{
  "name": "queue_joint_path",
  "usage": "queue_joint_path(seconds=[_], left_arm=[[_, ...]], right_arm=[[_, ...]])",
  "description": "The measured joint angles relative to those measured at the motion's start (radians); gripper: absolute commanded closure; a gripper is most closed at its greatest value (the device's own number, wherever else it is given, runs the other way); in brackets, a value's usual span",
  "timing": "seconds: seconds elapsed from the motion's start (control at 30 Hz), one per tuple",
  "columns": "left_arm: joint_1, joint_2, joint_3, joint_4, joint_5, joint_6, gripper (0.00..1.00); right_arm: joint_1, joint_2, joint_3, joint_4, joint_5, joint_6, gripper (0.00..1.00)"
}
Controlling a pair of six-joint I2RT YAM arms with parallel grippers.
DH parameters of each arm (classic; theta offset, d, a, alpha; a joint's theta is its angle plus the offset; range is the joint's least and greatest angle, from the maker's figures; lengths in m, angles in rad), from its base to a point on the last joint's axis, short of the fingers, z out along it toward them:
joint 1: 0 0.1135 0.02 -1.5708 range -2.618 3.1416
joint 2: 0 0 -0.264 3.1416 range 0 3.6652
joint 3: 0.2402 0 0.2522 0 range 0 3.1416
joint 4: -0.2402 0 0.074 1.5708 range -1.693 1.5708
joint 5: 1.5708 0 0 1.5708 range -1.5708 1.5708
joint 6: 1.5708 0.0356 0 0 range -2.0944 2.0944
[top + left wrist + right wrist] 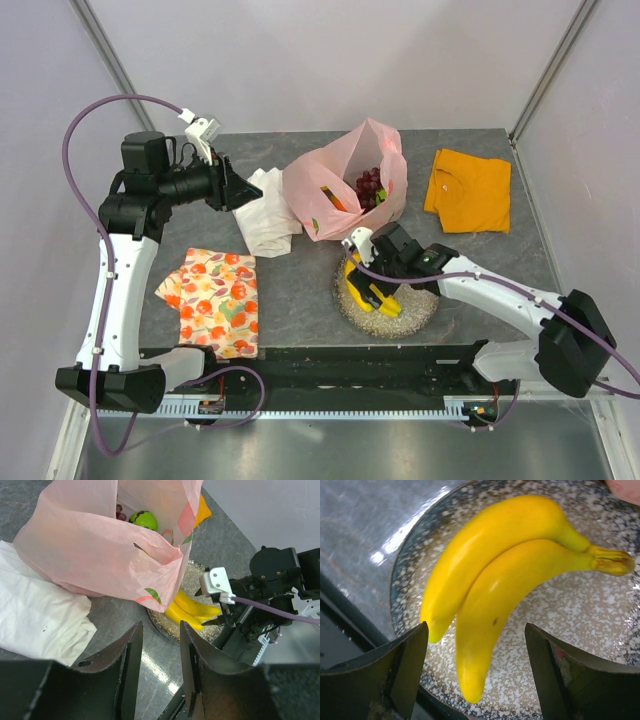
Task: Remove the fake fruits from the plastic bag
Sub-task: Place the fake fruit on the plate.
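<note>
The pink plastic bag (345,180) stands open at the back middle of the table. Dark purple grapes (370,185) and an orange fruit (335,200) show inside it. The left wrist view shows the bag (100,545) with a green round fruit (143,519) in it. The yellow banana bunch (353,278) lies in the glittery silver dish (415,308) in front of the bag. My right gripper (476,645) is open just over the bananas (495,590), one finger on each side, not touching. My left gripper (160,630) is open and empty, left of the bag.
A white cloth (268,215) lies against the bag's left side, under my left gripper (232,190). A fruit-patterned cloth (212,300) lies front left. An orange shirt (468,190) lies back right. The table's front rail runs just below the dish.
</note>
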State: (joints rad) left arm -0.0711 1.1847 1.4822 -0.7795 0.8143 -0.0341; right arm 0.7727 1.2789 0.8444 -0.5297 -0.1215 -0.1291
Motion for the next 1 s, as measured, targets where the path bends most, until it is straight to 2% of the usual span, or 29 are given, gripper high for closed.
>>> queue_joint_path(seconds=[0.1, 0.13, 0.3, 0.4, 0.47, 0.5, 0.57, 0.77, 0.87, 1.0], left_arm=[[0.0, 0.0, 0.0, 0.0, 0.0, 0.0, 0.57], [0.001, 0.0, -0.001, 0.0, 0.0, 0.0, 0.57], [0.011, -0.016, -0.028, 0.003, -0.001, 0.0, 0.57], [0.018, -0.033, -0.048, 0.003, -0.001, 0.0, 0.57], [0.023, -0.043, -0.058, 0.002, -0.001, 0.0, 0.57], [0.026, -0.047, -0.061, 0.002, -0.001, 0.0, 0.57], [0.031, -0.051, -0.063, 0.002, -0.001, 0.0, 0.57], [0.037, -0.053, -0.066, 0.002, 0.0, 0.0, 0.57], [0.037, -0.052, -0.066, 0.002, 0.0, 0.0, 0.57], [0.037, -0.052, -0.066, 0.002, 0.0, 0.0, 0.57]], right_arm=[[-0.019, 0.045, 0.026, 0.006, 0.05, 0.09, 0.17], [-0.024, 0.055, 0.032, 0.013, 0.06, 0.115, 0.24], [-0.037, 0.096, 0.037, 0.038, 0.064, 0.196, 0.44], [-0.037, 0.106, 0.037, 0.049, 0.023, 0.237, 0.65], [-0.037, 0.11, 0.038, 0.052, 0.0, 0.265, 0.71], [-0.037, 0.112, 0.042, 0.052, -0.009, 0.275, 0.79], [-0.038, 0.12, 0.054, 0.051, -0.017, 0.293, 0.81], [-0.041, 0.164, 0.123, 0.061, -0.038, 0.358, 0.78], [-0.042, 0.18, 0.138, 0.071, -0.043, 0.379, 0.75], [-0.042, 0.185, 0.138, 0.07, -0.047, 0.399, 0.61]])
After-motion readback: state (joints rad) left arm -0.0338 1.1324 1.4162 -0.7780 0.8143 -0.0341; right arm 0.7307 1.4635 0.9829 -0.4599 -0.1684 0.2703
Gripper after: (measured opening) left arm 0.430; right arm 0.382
